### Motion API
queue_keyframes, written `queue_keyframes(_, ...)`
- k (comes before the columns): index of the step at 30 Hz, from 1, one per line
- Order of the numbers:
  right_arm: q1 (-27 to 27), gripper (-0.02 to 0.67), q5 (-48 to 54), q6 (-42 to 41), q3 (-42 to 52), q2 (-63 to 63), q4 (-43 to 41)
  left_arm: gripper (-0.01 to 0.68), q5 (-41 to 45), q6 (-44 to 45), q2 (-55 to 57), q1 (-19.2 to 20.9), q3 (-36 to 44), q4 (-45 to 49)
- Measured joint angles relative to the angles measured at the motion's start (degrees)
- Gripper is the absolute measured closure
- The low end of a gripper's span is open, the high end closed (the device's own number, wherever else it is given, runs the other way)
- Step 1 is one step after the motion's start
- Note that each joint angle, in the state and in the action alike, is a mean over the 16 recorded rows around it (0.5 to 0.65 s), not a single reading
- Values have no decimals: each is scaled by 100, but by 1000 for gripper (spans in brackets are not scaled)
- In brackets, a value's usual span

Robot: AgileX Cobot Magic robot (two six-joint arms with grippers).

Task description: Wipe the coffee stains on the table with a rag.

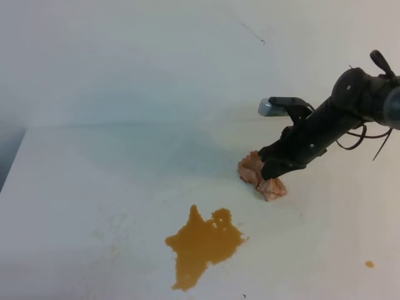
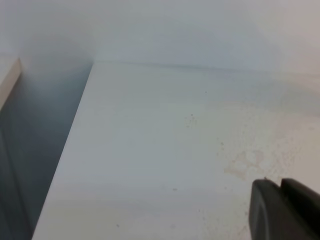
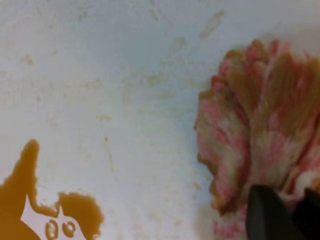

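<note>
The large amber-brown coffee stain (image 1: 203,244) lies on the white table (image 1: 94,187) near the front middle; a tiny dot of the same colour (image 1: 369,264) sits at the front right. The pinkish-tan rag (image 1: 262,178), tinted orange-brown, lies up and to the right of the big stain, apart from it. My right gripper (image 1: 270,170) is down on the rag and shut on it. In the right wrist view its fingers (image 3: 265,215) pinch the rag (image 3: 255,125), and the stain's upper edge (image 3: 25,185) is at the lower left. My left gripper (image 2: 281,212) shows only in the left wrist view, shut and empty.
The table's left edge (image 1: 14,159) drops to a dark gap, which also shows in the left wrist view (image 2: 45,150). A pale wall (image 1: 156,56) stands behind the table. Faint dried smudges (image 2: 245,162) mark the tabletop.
</note>
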Motion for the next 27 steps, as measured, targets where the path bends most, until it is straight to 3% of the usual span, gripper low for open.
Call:
queue_keyframes(9,28,625,223,-326,-171,-54,318,676,-26,0,-50,137,55,0)
queue_keyframes(18,286,633,987,-872,-386,-486,950,676,-16,0,-30,266,33,0)
queue_keyframes(27,1154,634,1788,-1143,-345,-801,1203,677,0,0,0,272,0,0)
